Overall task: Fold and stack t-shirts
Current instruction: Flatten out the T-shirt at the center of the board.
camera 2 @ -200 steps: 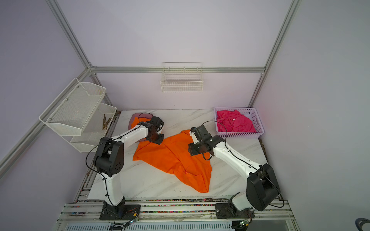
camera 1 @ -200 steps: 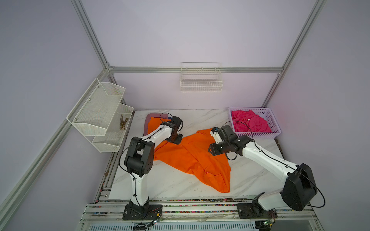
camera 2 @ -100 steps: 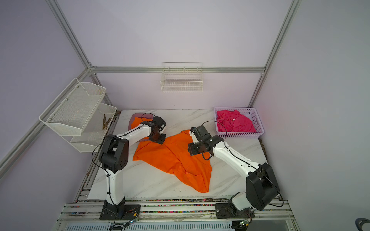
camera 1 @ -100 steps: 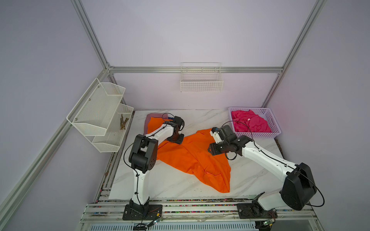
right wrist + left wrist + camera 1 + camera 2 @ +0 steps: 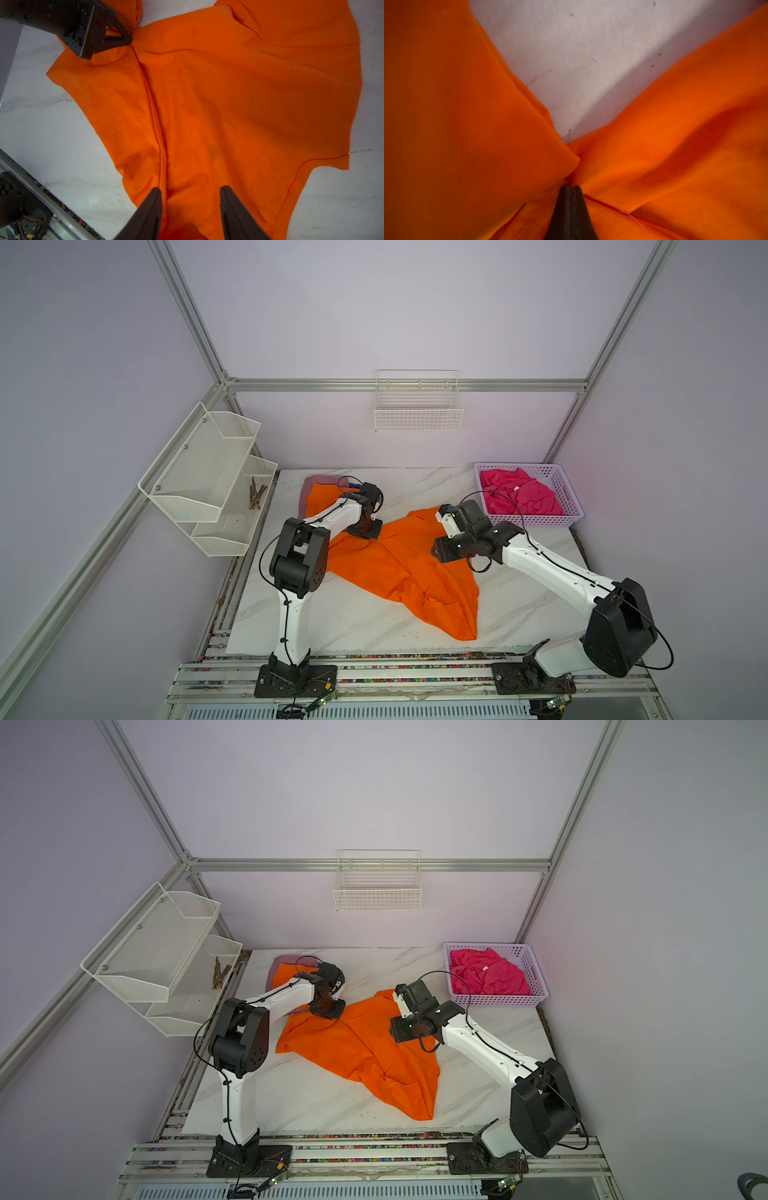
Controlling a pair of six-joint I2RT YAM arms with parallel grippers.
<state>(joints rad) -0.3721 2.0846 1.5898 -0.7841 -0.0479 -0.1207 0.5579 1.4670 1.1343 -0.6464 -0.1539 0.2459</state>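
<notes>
Orange over mauve: the folded orange t-shirt [image 5: 322, 501] lies on the mauve t-shirt [image 5: 315, 482] at the far left corner of the worktop [image 5: 332, 626]. Beside them the left hand [image 5: 571, 188] is pinched tight on the far edge of the spread orange t-shirt [image 5: 399, 572], mid-worktop. Over its right side the right hand [image 5: 190, 190] hovers half open, holding nothing. Far right, the hot pink t-shirt [image 5: 519, 499] fills the lilac basket [image 5: 536, 523]
</notes>
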